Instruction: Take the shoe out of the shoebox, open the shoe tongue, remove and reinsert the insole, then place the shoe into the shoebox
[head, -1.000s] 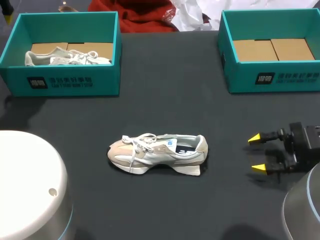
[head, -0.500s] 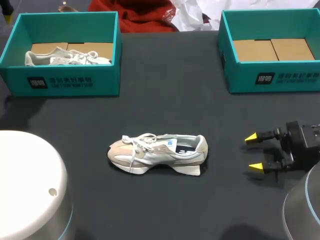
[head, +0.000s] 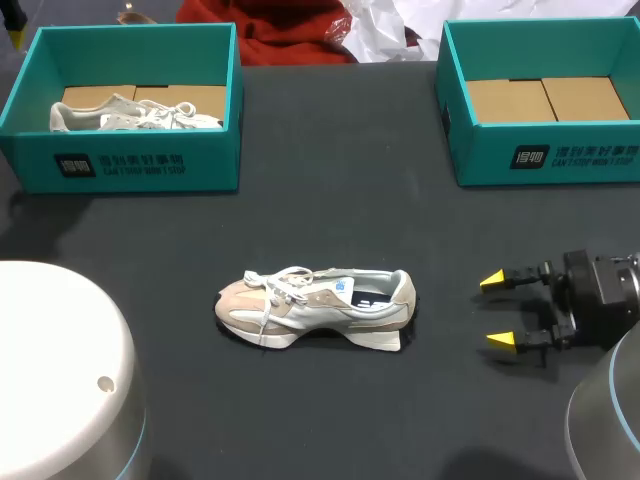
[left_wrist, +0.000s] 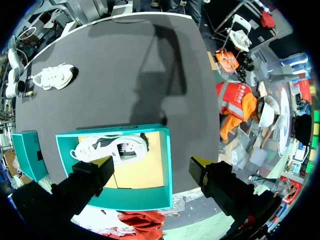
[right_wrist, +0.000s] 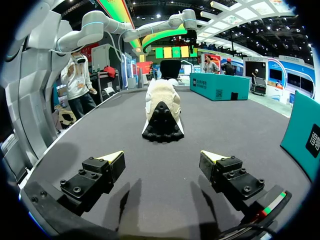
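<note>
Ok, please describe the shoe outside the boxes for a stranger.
On the dark table, look nearer than the two teal boxes. The beige shoe lies alone in the middle; the other shoe, whiter, sits inside the left box.

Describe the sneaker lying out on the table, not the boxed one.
The sneaker is a low runner, beige and off-white, with loose white laces, a thick pale sole and a dark inside. It rests sole-down on the black table, toe toward the left arm's side, heel facing the open right gripper; nothing else touches it.
</note>
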